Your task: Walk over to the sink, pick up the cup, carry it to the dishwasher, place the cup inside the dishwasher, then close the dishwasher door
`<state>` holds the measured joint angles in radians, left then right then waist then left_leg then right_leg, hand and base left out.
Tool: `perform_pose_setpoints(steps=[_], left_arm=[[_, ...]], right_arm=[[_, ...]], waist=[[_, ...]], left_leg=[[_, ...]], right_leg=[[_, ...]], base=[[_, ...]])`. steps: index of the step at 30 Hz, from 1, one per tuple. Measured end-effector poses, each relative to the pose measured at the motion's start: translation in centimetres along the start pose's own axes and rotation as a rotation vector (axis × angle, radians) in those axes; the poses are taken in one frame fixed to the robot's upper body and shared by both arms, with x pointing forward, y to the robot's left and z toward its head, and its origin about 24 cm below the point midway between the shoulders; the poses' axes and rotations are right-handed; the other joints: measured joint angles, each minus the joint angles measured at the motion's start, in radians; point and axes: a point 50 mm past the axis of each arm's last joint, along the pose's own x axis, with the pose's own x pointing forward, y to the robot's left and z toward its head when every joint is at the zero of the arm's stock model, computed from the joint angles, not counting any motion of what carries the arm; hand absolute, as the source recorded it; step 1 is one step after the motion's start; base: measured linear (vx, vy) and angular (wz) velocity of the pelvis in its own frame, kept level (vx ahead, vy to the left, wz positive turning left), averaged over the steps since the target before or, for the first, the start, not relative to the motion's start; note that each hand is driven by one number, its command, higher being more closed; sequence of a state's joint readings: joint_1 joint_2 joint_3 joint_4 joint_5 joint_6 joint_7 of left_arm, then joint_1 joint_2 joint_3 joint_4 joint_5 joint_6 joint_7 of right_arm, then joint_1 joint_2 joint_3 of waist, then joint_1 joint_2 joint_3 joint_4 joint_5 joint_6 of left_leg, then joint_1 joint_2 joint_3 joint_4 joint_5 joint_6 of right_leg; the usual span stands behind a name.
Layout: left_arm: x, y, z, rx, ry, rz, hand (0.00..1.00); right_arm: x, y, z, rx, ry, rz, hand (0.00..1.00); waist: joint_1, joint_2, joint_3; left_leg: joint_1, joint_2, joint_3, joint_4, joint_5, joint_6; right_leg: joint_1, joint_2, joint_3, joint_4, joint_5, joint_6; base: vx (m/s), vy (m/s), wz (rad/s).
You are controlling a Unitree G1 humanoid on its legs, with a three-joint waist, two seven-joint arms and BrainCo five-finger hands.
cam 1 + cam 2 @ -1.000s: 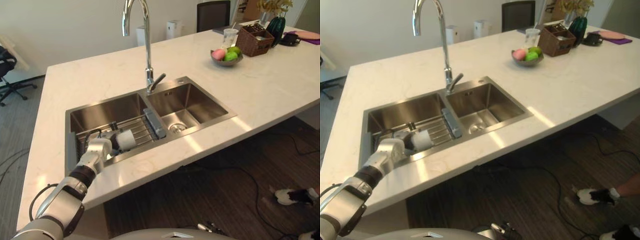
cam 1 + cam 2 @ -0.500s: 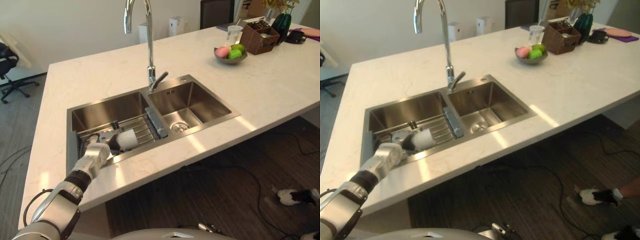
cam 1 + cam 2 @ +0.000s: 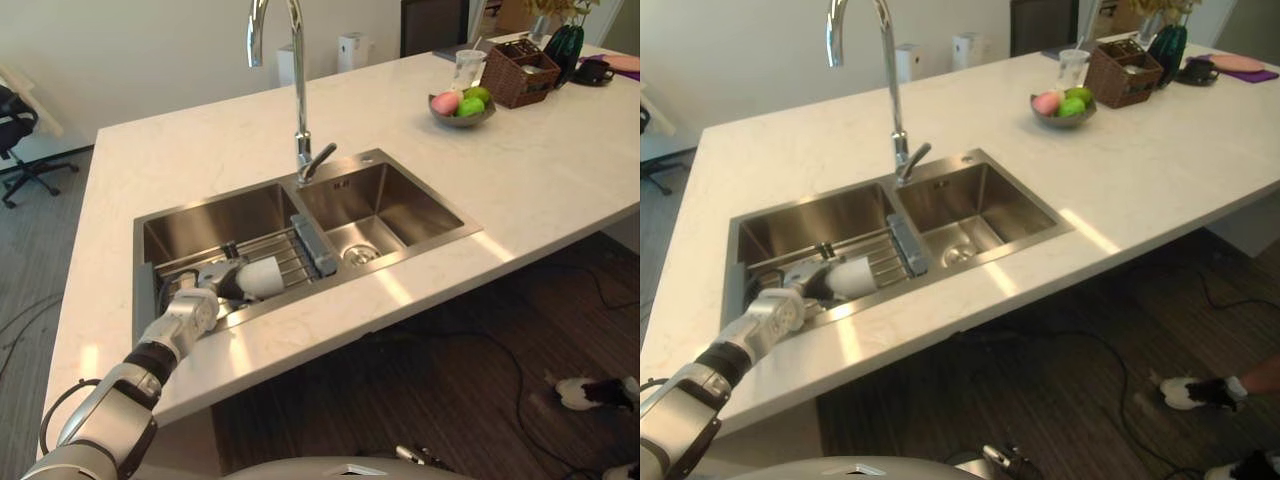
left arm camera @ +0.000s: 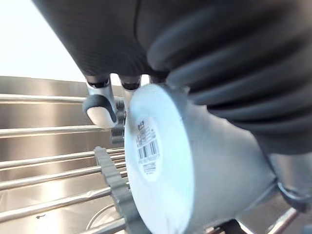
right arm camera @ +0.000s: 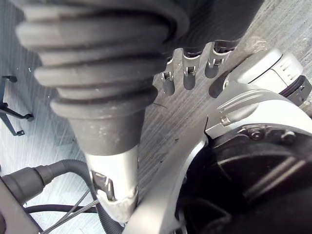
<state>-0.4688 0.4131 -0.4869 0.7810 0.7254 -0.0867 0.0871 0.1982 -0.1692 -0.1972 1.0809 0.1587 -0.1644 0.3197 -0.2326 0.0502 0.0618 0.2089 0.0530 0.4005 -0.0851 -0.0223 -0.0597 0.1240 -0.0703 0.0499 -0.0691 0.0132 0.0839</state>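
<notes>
A white cup [image 3: 262, 277] lies on its side on the wire rack [image 3: 295, 258] across the left basin of the steel sink [image 3: 215, 215]. My left hand [image 3: 203, 287] reaches down into that basin, fingers curled round the cup. In the left wrist view the cup [image 4: 204, 170] rests against the palm, its labelled bottom turned outward, with fingers [image 4: 100, 105] beyond it and the rack's bars below. My right hand [image 5: 187, 73] hangs at my side above the grey floor, its fingers relaxed and holding nothing.
A tall chrome faucet [image 3: 296, 90] stands behind the sink's divider. The pale countertop [image 3: 200, 140] carries a fruit bowl [image 3: 462, 106], a glass [image 3: 466, 68] and a wicker basket [image 3: 520, 68] at the far right. A person's shoe [image 3: 590, 392] rests on the dark floor.
The camera shifted slightly early on. My left hand has closed in on the cup, which has edged up and to the right on the rack.
</notes>
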Motion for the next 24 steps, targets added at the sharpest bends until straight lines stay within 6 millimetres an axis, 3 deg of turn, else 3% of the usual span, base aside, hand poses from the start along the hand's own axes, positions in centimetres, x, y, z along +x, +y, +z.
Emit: perform_pose_setpoints(steps=[10,16,24], left_arm=[[0.0,1.1,0.1,-0.278,0.007,0.122,1.0],[-0.1,1.9,0.2,-0.463,0.009,0.205,1.0],[-0.4,2.4,1.3,-0.846,-0.025,0.275,1.0]], right_arm=[[0.0,0.0,0.0,-0.001,-0.006,-0.002,0.0],[0.0,0.2,0.0,0.003,-0.009,-0.002,0.0],[0.2,0.8,0.0,0.01,-0.028,-0.009,0.0]], waist=[[-0.005,-0.003,0.002],[-0.006,-0.019,0.012],[-0.004,-0.032,0.031]], left_leg=[[0.0,-0.008,-0.019,0.0,-0.005,0.007],[0.0,-0.008,-0.03,0.0,-0.005,0.007],[0.0,-0.006,-0.033,0.006,-0.006,0.007]], right_leg=[[0.015,-0.009,-0.018,-0.009,0.001,-0.002],[0.022,-0.01,-0.035,-0.006,-0.002,-0.006],[0.023,-0.01,-0.04,-0.005,-0.003,-0.006]], base=[[0.0,-0.022,0.05],[-0.02,-0.047,0.06],[-0.03,-0.047,0.01]])
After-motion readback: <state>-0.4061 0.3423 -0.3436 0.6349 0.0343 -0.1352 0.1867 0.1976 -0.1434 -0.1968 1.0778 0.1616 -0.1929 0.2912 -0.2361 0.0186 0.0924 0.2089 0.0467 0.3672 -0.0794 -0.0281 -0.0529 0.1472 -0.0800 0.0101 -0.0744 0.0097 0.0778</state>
